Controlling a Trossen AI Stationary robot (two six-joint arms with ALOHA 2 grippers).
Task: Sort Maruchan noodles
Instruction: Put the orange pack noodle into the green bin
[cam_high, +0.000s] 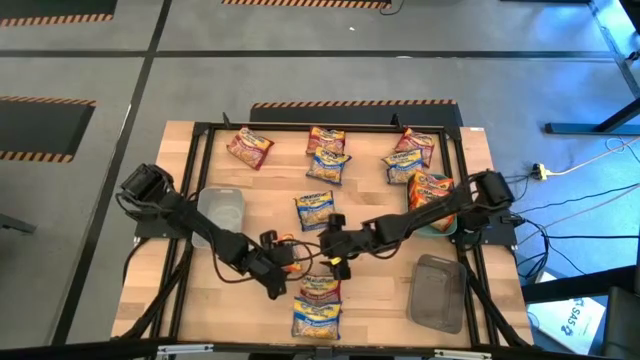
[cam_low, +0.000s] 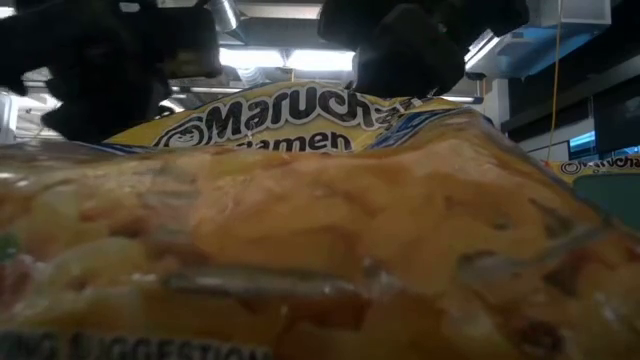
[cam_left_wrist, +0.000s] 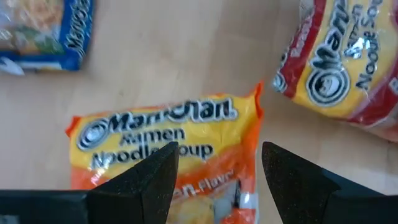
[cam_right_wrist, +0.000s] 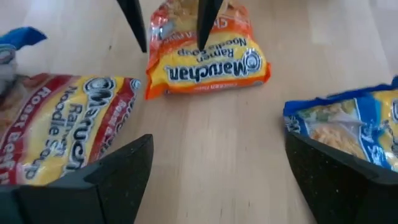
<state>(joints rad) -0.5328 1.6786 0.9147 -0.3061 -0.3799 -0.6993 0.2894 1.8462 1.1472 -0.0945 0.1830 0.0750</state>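
A pale wooden table (cam_high: 260, 215) framed in black rails stood on a grey floor with striped hazard tape, and Maruchan noodles lay scattered over it: several packets along the far edge, one blue-and-yellow packet (cam_high: 314, 208) near the middle, two more stacked at the near edge. Between the two arms lay the orange packet (cam_left_wrist: 171, 146), flat on the wood, with the left gripper (cam_left_wrist: 217, 171) poised directly over it, jaws part open over one end of it, nothing held. The right gripper (cam_right_wrist: 211, 180) hung just beside it, spread wide and also empty, a maroon roast-beef packet (cam_right_wrist: 59, 124) on one side of it and a blue packet (cam_right_wrist: 348, 127) on the other. The step in hand looked to be the left arm's withdrawal from the orange packet, leaving it on the table. To do it well, the fingers would probably need to lift clear of the crinkly wrapper before the right gripper moved in.
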